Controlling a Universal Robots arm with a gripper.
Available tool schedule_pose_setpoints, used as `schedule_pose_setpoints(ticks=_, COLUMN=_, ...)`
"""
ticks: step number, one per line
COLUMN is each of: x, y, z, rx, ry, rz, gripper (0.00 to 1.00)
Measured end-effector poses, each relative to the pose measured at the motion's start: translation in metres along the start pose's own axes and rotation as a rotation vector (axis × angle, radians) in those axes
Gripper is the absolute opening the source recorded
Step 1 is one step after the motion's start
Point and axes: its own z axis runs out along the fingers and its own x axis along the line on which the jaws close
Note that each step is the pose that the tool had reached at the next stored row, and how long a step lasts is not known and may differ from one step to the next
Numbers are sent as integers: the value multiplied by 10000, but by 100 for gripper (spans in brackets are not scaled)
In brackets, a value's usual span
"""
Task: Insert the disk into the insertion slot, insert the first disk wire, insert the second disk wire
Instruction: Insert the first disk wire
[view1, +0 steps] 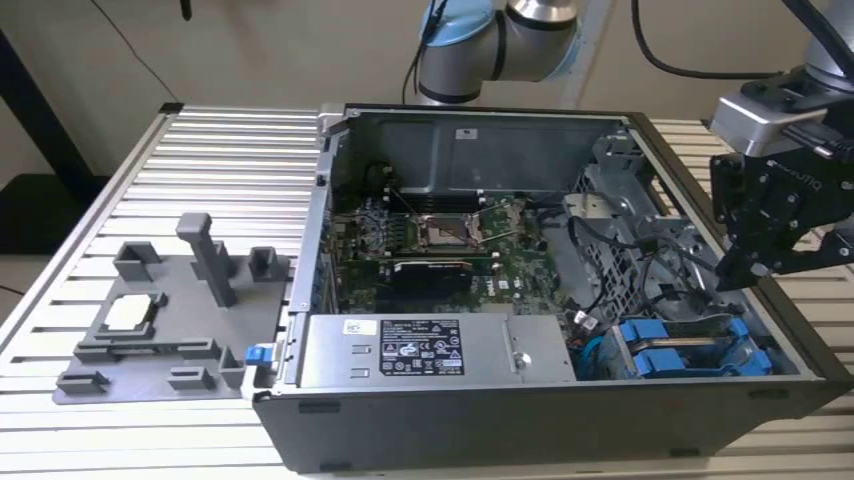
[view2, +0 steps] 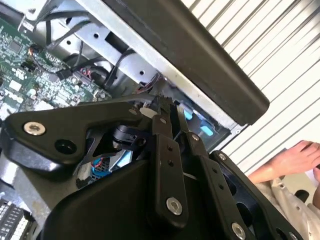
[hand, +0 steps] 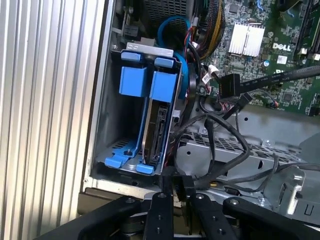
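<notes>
- The disk (hand: 156, 127) stands on edge in its blue carrier, seated in the drive cage (hand: 150, 49) of the open computer case (view1: 467, 420), just beside a second blue-fronted carrier (hand: 133, 80).
- The gripper (hand: 176, 186) hovers near the cage, jaws drawn together, beside loose black cables (hand: 225, 135).
- The case rests on the slatted worktop (view1: 200, 160).

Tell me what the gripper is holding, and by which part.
The gripper seems to pinch a black wire by its connector end. The disk sits in its bay, unheld.
</notes>
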Motion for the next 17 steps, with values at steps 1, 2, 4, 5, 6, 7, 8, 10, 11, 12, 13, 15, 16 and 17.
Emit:
schedule_pose_setpoints(ticks=1, x=3, y=21, z=-1, rx=7, ry=-5, rz=1, gripper=19)
schedule_pose_setpoints(ticks=2, x=9, y=39, z=-2, rx=12, ry=-9, rz=2, gripper=19)
schedule_pose_setpoints(ticks=4, x=21, y=72, z=-3, rx=23, ry=-16, rz=4, gripper=19)
schedule_pose_setpoints(ticks=5, x=27, y=89, z=-3, rx=30, ry=-20, rz=5, gripper=19)
schedule_pose_setpoints(ticks=6, x=33, y=104, z=-3, rx=33, ry=-22, rz=6, gripper=19)
schedule_pose_setpoints(ticks=7, x=45, y=115, z=-3, rx=34, ry=-24, rz=6, gripper=19)
schedule_pose_setpoints(ticks=8, x=57, y=125, z=-1, rx=35, ry=-29, rz=6, gripper=19)
schedule_pose_setpoints(ticks=10, x=80, y=151, z=0, rx=37, ry=-35, rz=6, gripper=19)
schedule_pose_setpoints(ticks=11, x=89, y=165, z=0, rx=42, ry=-39, rz=6, gripper=19)
schedule_pose_setpoints(ticks=12, x=93, y=180, z=0, rx=51, ry=-45, rz=8, gripper=19)
schedule_pose_setpoints(ticks=13, x=97, y=197, z=0, rx=63, ry=-48, rz=9, gripper=19)
schedule_pose_setpoints(ticks=15, x=113, y=225, z=1, rx=79, ry=-52, rz=11, gripper=19)
schedule_pose_setpoints(ticks=16, x=131, y=232, z=3, rx=82, ry=-60, rz=13, gripper=19)
schedule_pose_setpoints(ticks=17, x=151, y=236, z=6, rx=85, ry=-72, rz=13, gripper=19)
